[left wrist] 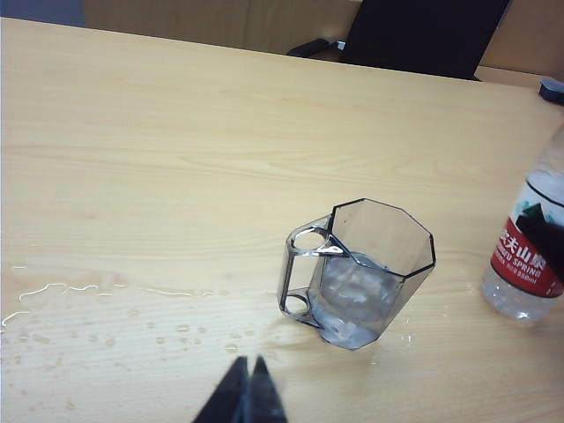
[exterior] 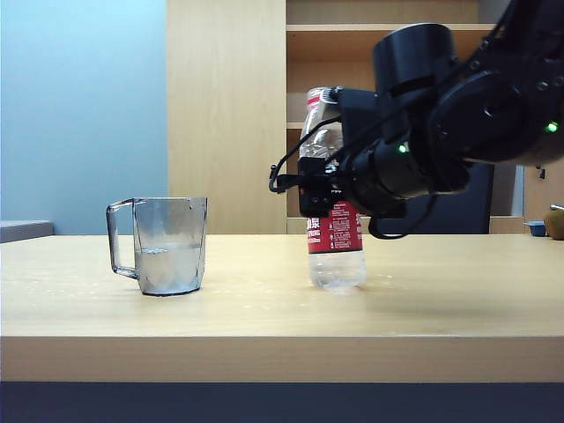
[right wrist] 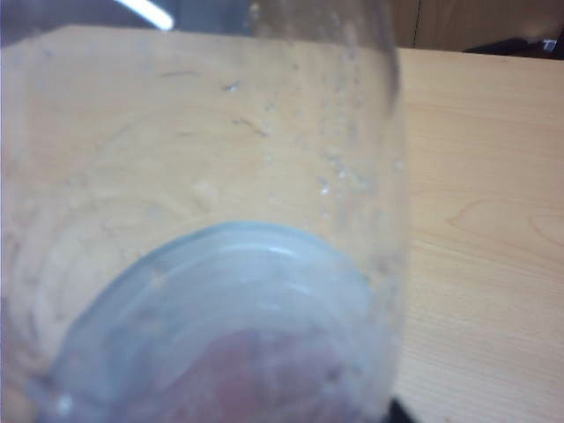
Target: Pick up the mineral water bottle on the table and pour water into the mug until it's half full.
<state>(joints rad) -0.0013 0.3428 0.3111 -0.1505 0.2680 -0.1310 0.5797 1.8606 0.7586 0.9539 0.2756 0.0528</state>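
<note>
The mineral water bottle (exterior: 336,251) stands upright on the table (exterior: 264,317), red label facing out, with a little water in its base. My right gripper (exterior: 315,189) reaches in from the right and straddles the bottle at label height. The right wrist view is filled by the blurred bottle (right wrist: 220,264), so whether the jaws press on it does not show. The smoky mug (exterior: 167,247) stands to the bottle's left, water (exterior: 172,266) up to about its middle. My left gripper (left wrist: 248,363) hovers shut and empty, short of the mug (left wrist: 361,273) and well apart from the bottle (left wrist: 524,264).
Spilled drops and thin puddles (left wrist: 53,291) lie on the table beside the mug's handle side. A dark chair (left wrist: 423,35) stands behind the far edge. Wooden shelving (exterior: 352,53) rises behind the desk. A small dark object (exterior: 536,227) sits at the far right.
</note>
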